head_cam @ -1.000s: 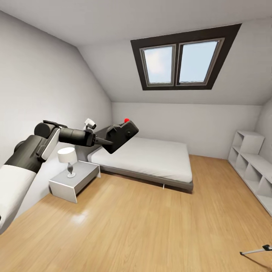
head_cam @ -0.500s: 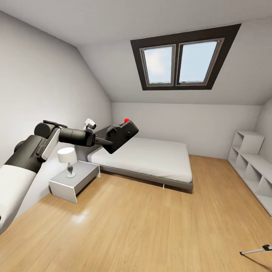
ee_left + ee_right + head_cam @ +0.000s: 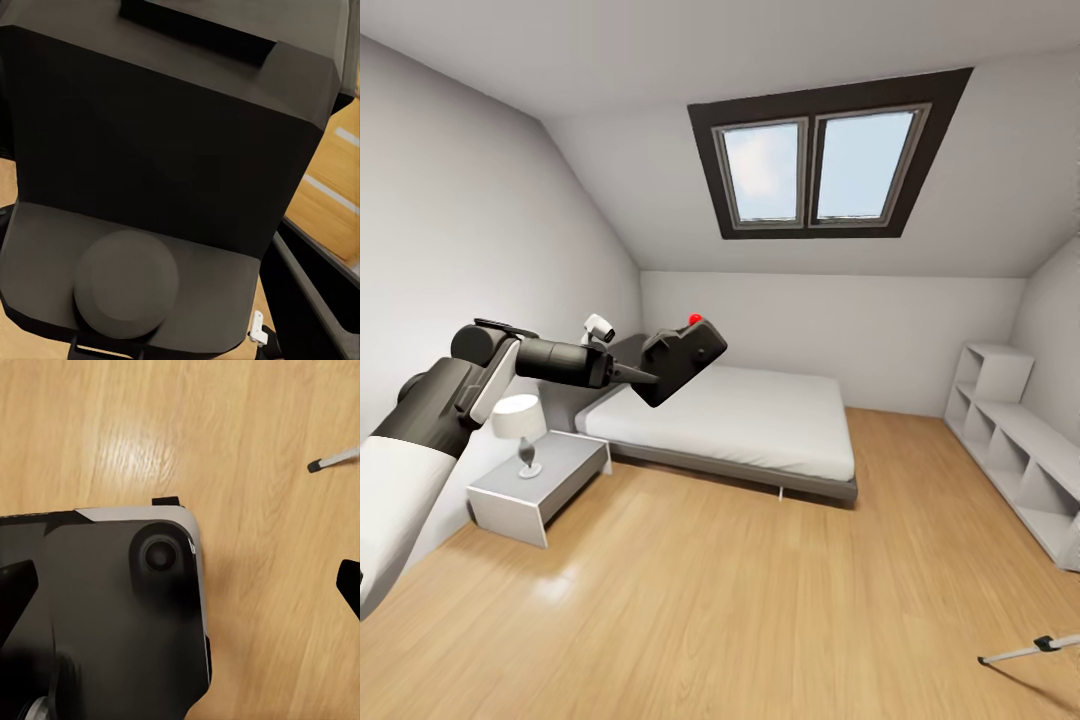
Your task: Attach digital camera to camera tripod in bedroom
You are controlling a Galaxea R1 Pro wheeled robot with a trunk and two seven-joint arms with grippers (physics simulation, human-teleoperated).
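You face a bedroom with a light wood floor [image 3: 710, 600], a grey bed [image 3: 730, 420] against the far wall and a skylight [image 3: 820, 165] above it. White shelves [image 3: 1010, 440] line the right wall, and a nightstand [image 3: 535, 485] with a lamp [image 3: 520, 430] stands at the left.

Your left gripper [image 3: 645, 378] is raised at the left, clamped on the digital camera [image 3: 682, 360]. The camera is tilted, red button up, its long axis rising to the right.

The left wrist view adds the camera's dark body [image 3: 165, 165] up close.

At the near right, one camera tripod [image 3: 1025, 650] leg lies along the floor; the right wrist view shows its tip [image 3: 334, 459].

Your right gripper's state cannot be told.
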